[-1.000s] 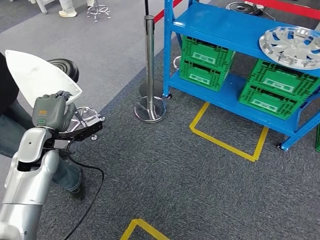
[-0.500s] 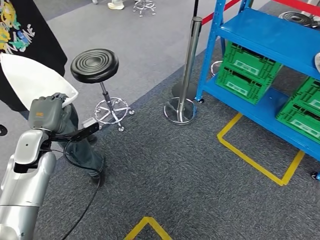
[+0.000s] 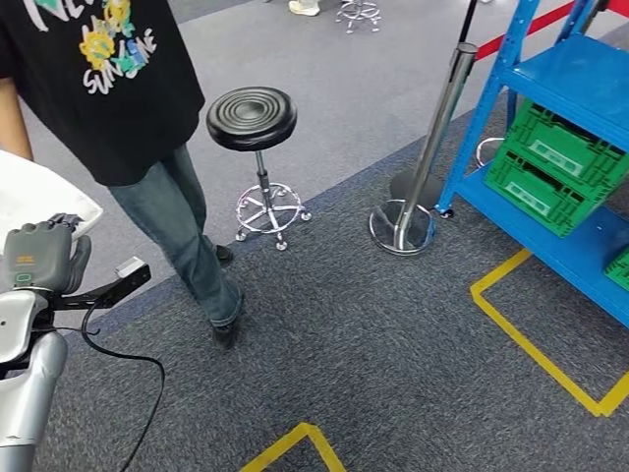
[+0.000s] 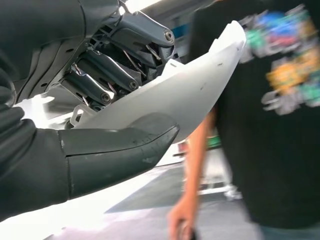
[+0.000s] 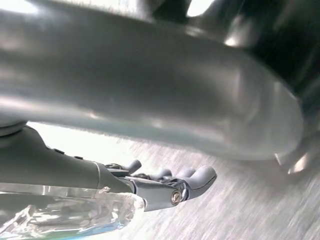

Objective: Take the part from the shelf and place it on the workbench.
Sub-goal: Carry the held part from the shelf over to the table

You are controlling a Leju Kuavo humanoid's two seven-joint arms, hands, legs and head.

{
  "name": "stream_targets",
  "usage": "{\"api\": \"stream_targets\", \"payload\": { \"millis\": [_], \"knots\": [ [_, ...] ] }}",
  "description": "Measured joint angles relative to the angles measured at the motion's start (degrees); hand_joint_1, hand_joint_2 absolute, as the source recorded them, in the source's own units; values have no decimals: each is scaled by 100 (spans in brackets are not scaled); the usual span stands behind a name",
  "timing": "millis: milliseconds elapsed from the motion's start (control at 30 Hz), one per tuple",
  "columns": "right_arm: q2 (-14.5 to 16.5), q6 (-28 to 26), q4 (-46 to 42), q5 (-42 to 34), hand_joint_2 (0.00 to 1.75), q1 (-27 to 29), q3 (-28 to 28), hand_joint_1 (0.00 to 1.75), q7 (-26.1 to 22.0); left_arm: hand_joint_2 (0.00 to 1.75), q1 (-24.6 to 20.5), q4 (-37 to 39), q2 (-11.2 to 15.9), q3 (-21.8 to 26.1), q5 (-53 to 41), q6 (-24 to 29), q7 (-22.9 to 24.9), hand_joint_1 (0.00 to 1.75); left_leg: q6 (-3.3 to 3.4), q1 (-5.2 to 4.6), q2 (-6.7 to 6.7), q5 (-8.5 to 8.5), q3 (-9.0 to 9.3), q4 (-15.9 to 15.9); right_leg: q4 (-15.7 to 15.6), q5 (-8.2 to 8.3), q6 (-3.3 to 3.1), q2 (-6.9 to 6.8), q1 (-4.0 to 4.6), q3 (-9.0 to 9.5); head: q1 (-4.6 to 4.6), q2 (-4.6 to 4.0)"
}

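Observation:
The part is a white, curved plastic panel (image 3: 33, 192) at the left edge of the head view. My left hand (image 3: 35, 258) grips its near edge and holds it up in front of my left arm. In the left wrist view the white panel (image 4: 188, 95) lies between the thick thumb (image 4: 120, 150) and the darker fingers (image 4: 109, 75), pinched along its edge. My right hand (image 5: 166, 187) hangs over the carpet in the right wrist view, fingers stretched out, nothing in it.
A person in a black T-shirt and jeans (image 3: 126, 88) stands close beyond the panel. A black stool (image 3: 252, 118) and a chrome barrier post (image 3: 437, 128) stand further right. The blue shelf (image 3: 571, 74) holds green crates (image 3: 556, 167). Yellow tape (image 3: 534, 349) marks the carpet.
The camera has swung left: the shelf slid toward the right edge, and the stool and the person came further into the picture. My left hand still holds the white panel.

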Motion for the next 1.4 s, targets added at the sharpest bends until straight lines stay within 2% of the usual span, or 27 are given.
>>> {"api": "stream_targets", "payload": {
  "millis": [67,133,200,267,300,333,367,433,500,567,600,667,733,800,833,867,933,1000,1067,1100,1167,1233,1267,1300,1333,1367,1400],
  "knots": [
    [-76,-490,98,-7,0,-56,-77,0,285,175,156,-101,49,104,4,15,26,175,83,-9,-120,-5,-8,-38,-12,-45,55,-81,-7,29,5,0],
    [-195,-703,192,-13,0,-145,-134,0,449,175,248,-192,78,184,4,28,45,175,157,13,-254,0,-1,-59,214,-210,95,177,-24,-72,26,0],
    [-309,-762,275,-26,0,-196,-175,0,484,175,289,-253,83,211,7,44,56,175,217,27,-410,-2,4,-65,922,-538,105,552,-28,-436,57,0],
    [-407,-768,323,-34,0,-248,-192,0,528,175,357,-280,85,220,11,50,74,175,244,21,-585,-4,7,-62,1632,-732,100,672,-22,-865,64,0],
    [-455,-768,337,-37,0,-287,-194,0,558,175,396,-288,88,227,14,50,82,175,247,18,-672,-5,11,-60,1726,-665,92,686,-19,-974,63,0],
    [-495,-768,345,-40,0,-337,-194,0,592,175,426,-295,95,237,17,51,91,175,247,16,-760,-4,19,-57,1596,-484,80,701,-17,-979,62,0],
    [-543,-768,355,-45,0,-392,-193,0,627,175,445,-301,104,246,21,52,97,175,246,14,-845,-4,30,-55,1274,-222,62,751,-16,-887,62,0],
    [-657,-769,377,-61,0,-494,-192,0,695,175,453,-314,119,257,37,63,109,175,232,9,-997,-4,31,-39,512,200,18,997,-30,-616,62,0],
    [-775,-769,401,-93,0,-576,-192,0,747,175,456,-322,130,261,55,78,123,175,182,21,-1131,15,-9,-22,142,298,-8,1145,-32,-456,64,0],
    [-847,-769,416,-129,0,-652,-190,0,768,175,474,-326,157,273,64,84,136,175,113,50,-1257,50,-54,-23,88,296,-35,1049,-17,-406,67,0],
    [-866,-770,419,-140,0,-689,-189,0,770,175,488,-327,171,283,67,85,139,175,85,53,-1225,39,-74,-2,65,314,-63,988,-17,-386,69,0],
    [-902,-771,422,-150,0,-734,-187,0,771,175,488,-330,202,309,67,86,143,175,23,45,-941,-143,-199,273,16,345,-115,865,-31,-350,43,0],
    [-923,-772,425,-158,0,-738,-185,0,772,175,482,-332,213,315,69,86,144,175,-48,68,-627,-506,-528,971,5,338,-142,727,-24,-333,19,0],
    [-930,-771,426,-186,0,-731,-181,0,763,175,498,-329,211,307,72,85,151,175,-101,115,-546,-686,-812,1534,7,319,-149,579,-21,-329,17,0],
    [-931,-770,426,-204,0,-731,-179,0,754,175,505,-328,211,305,73,85,155,175,-117,134,-530,-621,-815,1540,8,308,-145,510,-21,-322,18,0],
    [-931,-770,425,-223,0,-732,-173,0,742,175,507,-327,212,304,75,85,158,175,-126,148,-497,-460,-699,1321,8,293,-133,442,-21,-305,17,0],
    [-930,-769,424,-249,0,-733,-150,0,723,175,495,-325,214,299,84,87,160,175,-121,129,-276,-121,-282,569,13,242,-87,321,-4,-256,15,0],
    [-929,-769,425,-257,0,-735,-131,0,713,175,471,-324,213,288,90,90,161,175,-40,84,-89,-27,-29,88,21,190,-29,214,32,-225,21,0],
    [-927,-769,424,-258,0,-745,-123,0,705,175,467,-324,214,282,92,91,162,175,65,59,-151,-66,-21,21,10,154,21,93,47,-198,28,0],
    [-927,-769,424,-258,0,-752,-117,0,702,175,472,-324,216,284,93,92,162,175,102,62,-210,-61,-18,5,19,123,53,101,38,-191,31,0],
    [-924,-769,424,-255,0,-759,-102,0,696,175,455,-324,218,285,95,95,166,175,181,80,-327,-53,2,-24,281,-62,99,330,9,-300,50,0],
    [-911,-768,424,-244,0,-739,-87,0,708,175,440,-322,215,282,109,101,172,175,235,82,-445,-57,10,-29,994,-395,109,612,-7,-668,80,0],
    [-895,-768,423,-234,0,-721,-75,0,723,175,444,-317,212,281,126,108,175,175,248,75,-513,-59,11,-28,1390,-529,108,660,-6,-895,86,0],
    [-872,-767,423,-223,0,-700,-58,0,739,175,450,-307,214,285,150,120,176,175,252,68,-589,-61,14,-28,1648,-566,103,678,-6,-1070,88,0],
    [-841,-767,422,-209,0,-684,-34,0,751,175,454,-295,220,292,174,138,172,175,253,62,-664,-63,20,-27,1700,-486,93,687,-5,-1153,89,0],
    [-810,-767,422,-196,0,-674,-8,0,762,175,456,-281,228,301,200,160,166,175,251,60,-740,-64,29,-26,1529,-299,78,704,-6,-1128,87,0],
    [-776,-767,422,-184,0,-669,18,0,769,175,452,-267,239,312,221,180,158,175,246,61,-809,-67,40,-25,1178,-50,59,750,-8,-1008,87,0]
  ]
}}
